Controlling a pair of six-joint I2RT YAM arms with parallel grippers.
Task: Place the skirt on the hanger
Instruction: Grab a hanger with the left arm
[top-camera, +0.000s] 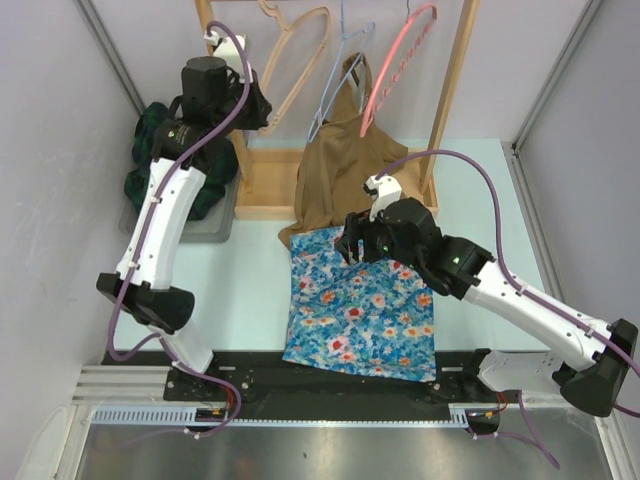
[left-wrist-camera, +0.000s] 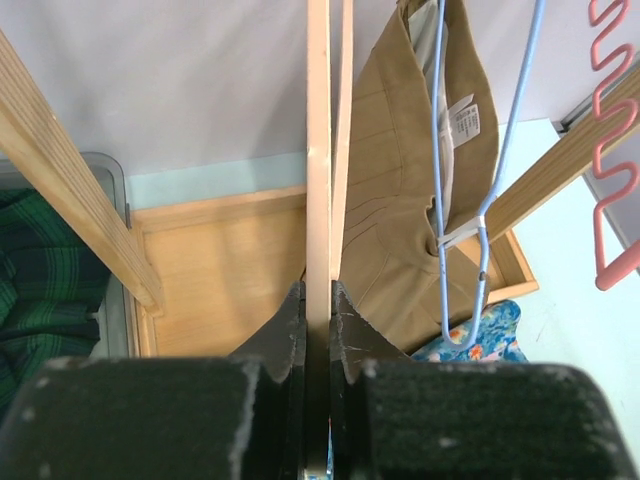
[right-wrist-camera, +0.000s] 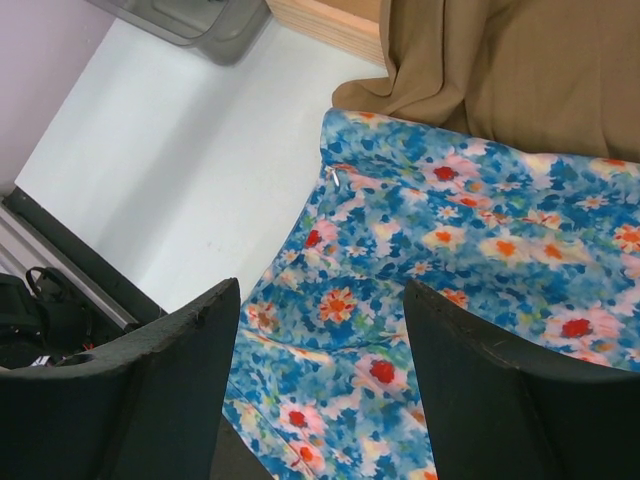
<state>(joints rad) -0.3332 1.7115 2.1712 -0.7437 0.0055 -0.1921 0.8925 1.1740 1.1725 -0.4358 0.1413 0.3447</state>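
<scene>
The blue floral skirt (top-camera: 360, 305) lies flat on the table, its top edge against a tan garment; it also fills the right wrist view (right-wrist-camera: 450, 260). My right gripper (top-camera: 352, 245) hovers over the skirt's upper left part, and in its own view this gripper (right-wrist-camera: 320, 285) is open with nothing between its fingers. The pale wooden hanger (top-camera: 300, 55) hangs on the rack at the back. My left gripper (top-camera: 262, 105) is raised beside it. In the left wrist view the gripper (left-wrist-camera: 318, 320) is shut on the hanger's thin wooden bar (left-wrist-camera: 318, 150).
A tan garment (top-camera: 345, 160) hangs from a light blue wire hanger (top-camera: 345, 70), with a pink hanger (top-camera: 400, 60) to its right. The wooden rack base (top-camera: 270, 185) stands behind the skirt. A grey bin (top-camera: 215, 222) at the left holds green plaid cloth (top-camera: 160, 160).
</scene>
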